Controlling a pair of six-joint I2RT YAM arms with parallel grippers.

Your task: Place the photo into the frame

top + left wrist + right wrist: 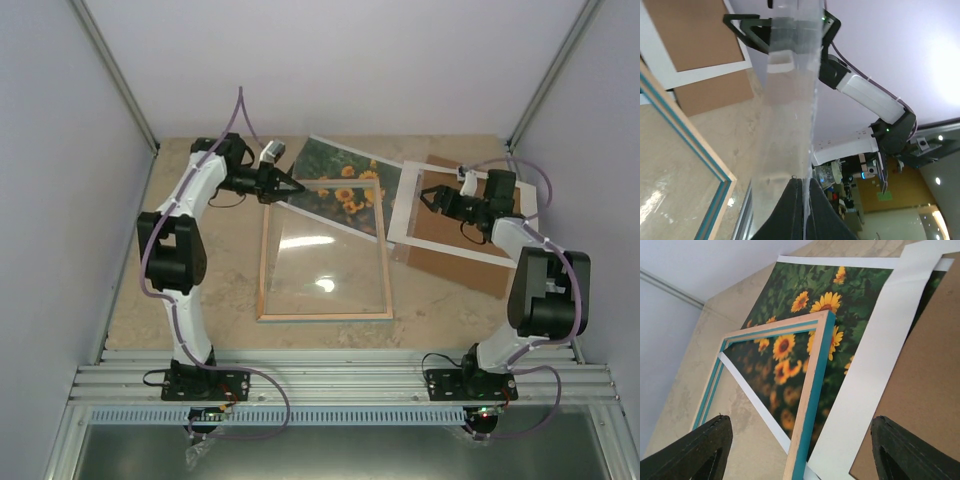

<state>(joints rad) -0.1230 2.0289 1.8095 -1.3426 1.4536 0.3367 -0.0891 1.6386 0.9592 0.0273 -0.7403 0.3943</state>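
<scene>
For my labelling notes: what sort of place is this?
Probably a robot test cell in a lab: white panel walls on aluminium posts enclose a stone-look table, with the left arm and right arm bolted to a rail.

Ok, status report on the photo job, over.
Left fingers shut on clear sheet. Right fingers open. Photo lies under frame corner and white mat.

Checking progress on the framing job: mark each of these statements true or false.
1. The photo lies partly under the frame. True.
2. The right claw grips the mat. False: it is open and holds nothing.
3. The mat lies on the brown board. True.
4. The left claw is open. False: it is shut on a clear sheet.
</scene>
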